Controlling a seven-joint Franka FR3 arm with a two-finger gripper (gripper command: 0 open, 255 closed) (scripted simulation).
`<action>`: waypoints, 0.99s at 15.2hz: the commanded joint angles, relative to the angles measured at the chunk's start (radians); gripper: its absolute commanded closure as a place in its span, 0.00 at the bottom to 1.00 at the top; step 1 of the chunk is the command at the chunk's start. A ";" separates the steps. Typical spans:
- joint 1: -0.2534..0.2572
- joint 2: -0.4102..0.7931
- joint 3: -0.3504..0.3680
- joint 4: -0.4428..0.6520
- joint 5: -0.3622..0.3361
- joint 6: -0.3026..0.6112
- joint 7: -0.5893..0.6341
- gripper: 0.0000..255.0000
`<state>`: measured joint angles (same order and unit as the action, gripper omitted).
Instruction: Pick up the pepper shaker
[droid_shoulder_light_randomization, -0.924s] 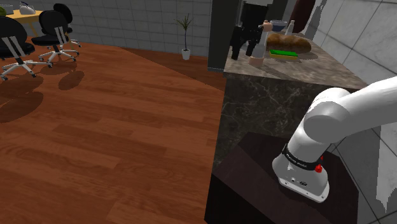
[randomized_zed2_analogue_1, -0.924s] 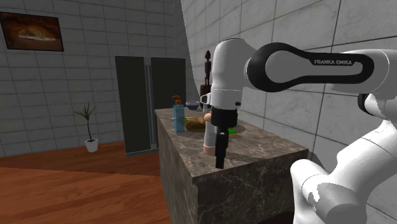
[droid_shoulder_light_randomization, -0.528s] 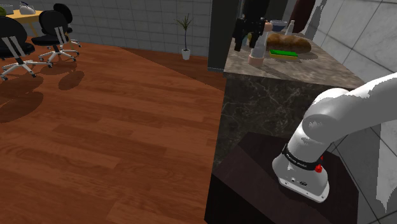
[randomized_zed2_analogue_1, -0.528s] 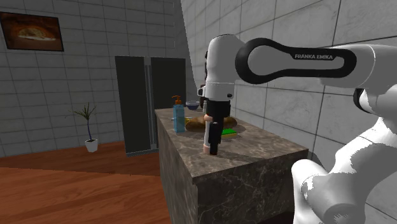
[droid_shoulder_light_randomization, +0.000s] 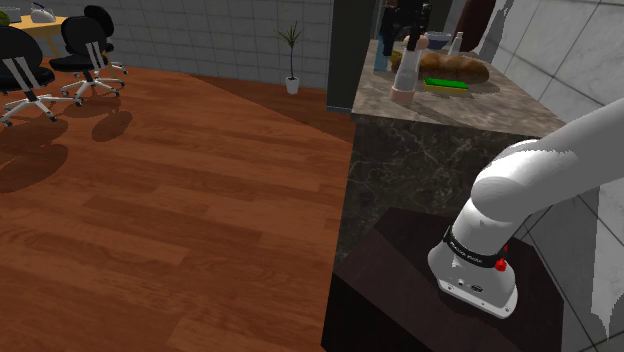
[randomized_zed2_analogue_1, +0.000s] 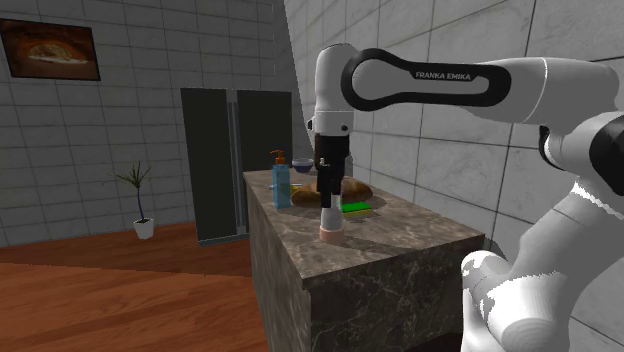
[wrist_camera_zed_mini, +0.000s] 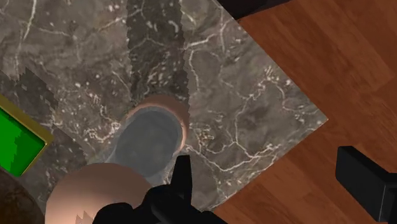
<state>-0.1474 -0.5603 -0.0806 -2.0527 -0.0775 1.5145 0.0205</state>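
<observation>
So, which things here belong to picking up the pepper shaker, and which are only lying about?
Job: pepper shaker; pincer, open, near its top.
Lying about: bread loaf; green block; blue soap bottle; potted plant; office chairs.

Marble desk carries a brown loaf, a green block just beside it. A blue pump bottle stands nearby. Black office chairs sit close together across the wooden floor.
</observation>
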 joint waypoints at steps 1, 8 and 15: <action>-0.016 0.045 -0.018 0.062 -0.025 -0.019 -0.011 0.00; -0.070 0.204 -0.088 0.302 -0.100 -0.094 -0.070 0.00; -0.072 0.172 -0.090 0.189 -0.104 -0.014 -0.057 0.00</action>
<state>-0.2187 -0.3852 -0.1699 -1.8478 -0.1811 1.4881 -0.0383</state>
